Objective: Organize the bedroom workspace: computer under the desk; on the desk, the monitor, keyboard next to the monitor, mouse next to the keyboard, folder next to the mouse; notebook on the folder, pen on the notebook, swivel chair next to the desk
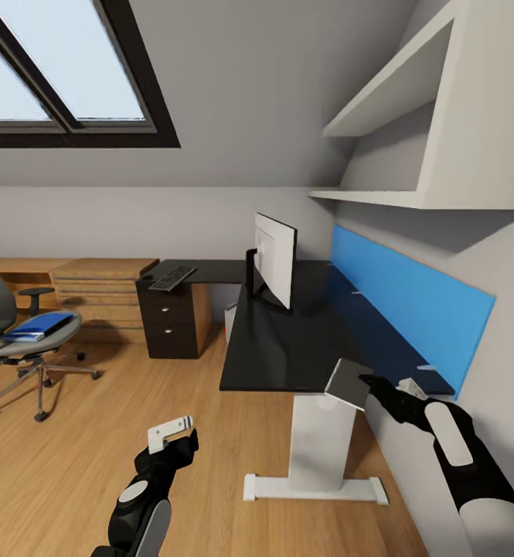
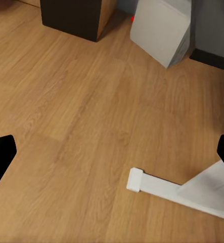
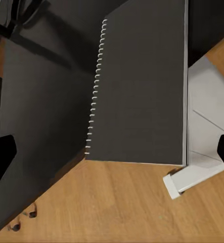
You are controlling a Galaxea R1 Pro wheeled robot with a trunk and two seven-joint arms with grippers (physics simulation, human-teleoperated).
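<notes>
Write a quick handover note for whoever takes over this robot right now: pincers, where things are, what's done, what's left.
Right pincer: open, empty, just by the spiral notebook at the desk's near edge.
Left pincer: open, empty, low over the floor.
Done: monitor stands on the desk.
Keyboard lies on the desk's far wing, away from the monitor.
Blue folder is on the swivel chair, which stands away from the desk.
Left: keyboard beside the monitor, mouse, folder onto the desk, notebook on folder, pen on top, chair to the desk. Pen not spotted.
</notes>
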